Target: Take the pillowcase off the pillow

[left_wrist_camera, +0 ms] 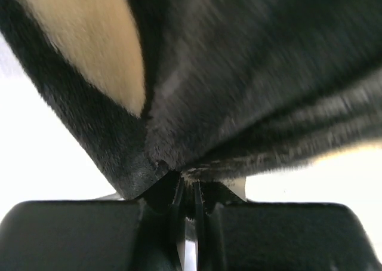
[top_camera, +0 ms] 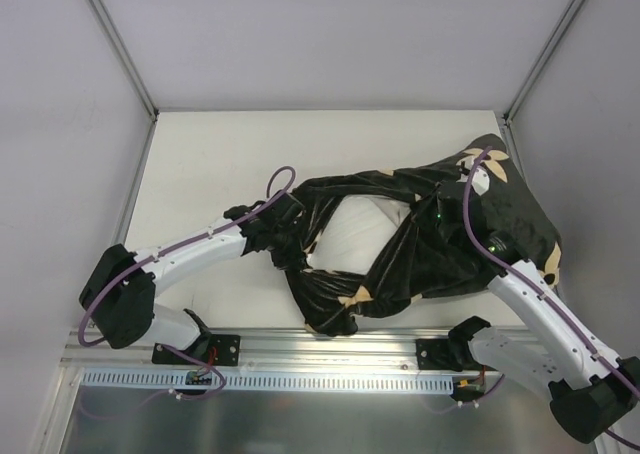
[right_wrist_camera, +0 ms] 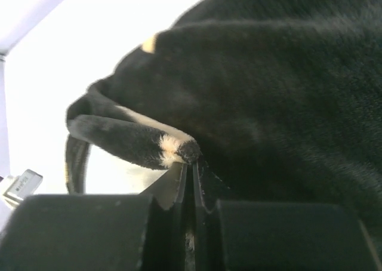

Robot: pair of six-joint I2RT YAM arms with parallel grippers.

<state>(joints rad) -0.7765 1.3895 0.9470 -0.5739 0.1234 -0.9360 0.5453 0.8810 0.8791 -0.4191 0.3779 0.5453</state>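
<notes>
Both pincers are clamped on the pillowcase (top_camera: 420, 269), one at each side of its opening. The left pincer (left_wrist_camera: 188, 184) has its jaws pressed together on a bunched fold of black pile at the left rim of the mouth. The right pincer (right_wrist_camera: 191, 163) pinches a rolled hem with a cream patch at the right rim.

Held this way, the two grips stretch the mouth wide across the tabletop (top_camera: 220, 154), which is why the pillow (top_camera: 345, 236) shows white through the gap. The spread looks meant to loosen the cover so it can be drawn further over the cushion.

The pillowcase lies over the middle and right of the tabletop, its far corner reaching toward the right rear edge. Its fabric runs straight into both pincers, taut at the rim and slack and rumpled behind the right arm.

The pillow sits mostly inside the cover. Only one patch is bare, between the two pincers and nearer the left one. Neither pincer holds the pillow itself, so it may drag along with the fabric.
</notes>
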